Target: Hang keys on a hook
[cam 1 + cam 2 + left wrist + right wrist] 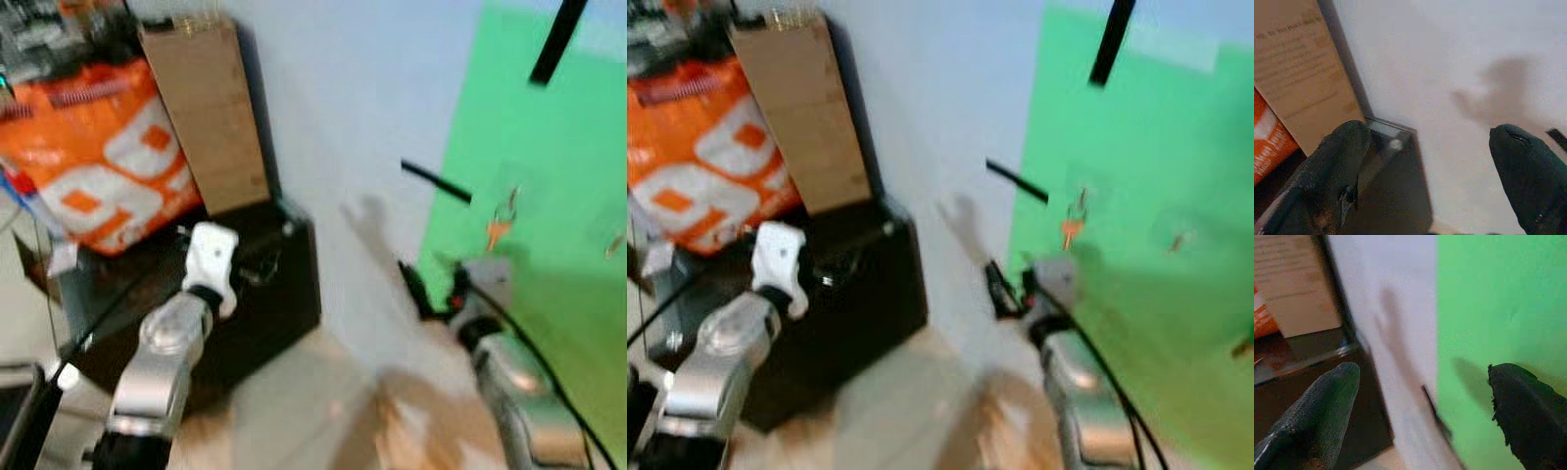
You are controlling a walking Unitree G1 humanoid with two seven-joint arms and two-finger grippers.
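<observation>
A small bunch of keys (502,223) with an orange tag hangs against the green panel (558,294) on the wall, blurred. Left of it a short black bar (436,183) sticks out near the panel's edge. My right gripper (1422,377) is open with nothing between its fingers; in the eye views it is raised below and left of the keys (1073,223), apart from them. My left gripper (1430,142) is also open and empty, held over the black cabinet (284,294) by the white wall.
A tall brown cardboard box (211,117) and an orange-and-white bag (98,157) stand on or behind the black cabinet at the left. A black strip (558,39) crosses the panel's top. Pale floor lies below. The picture is blurred.
</observation>
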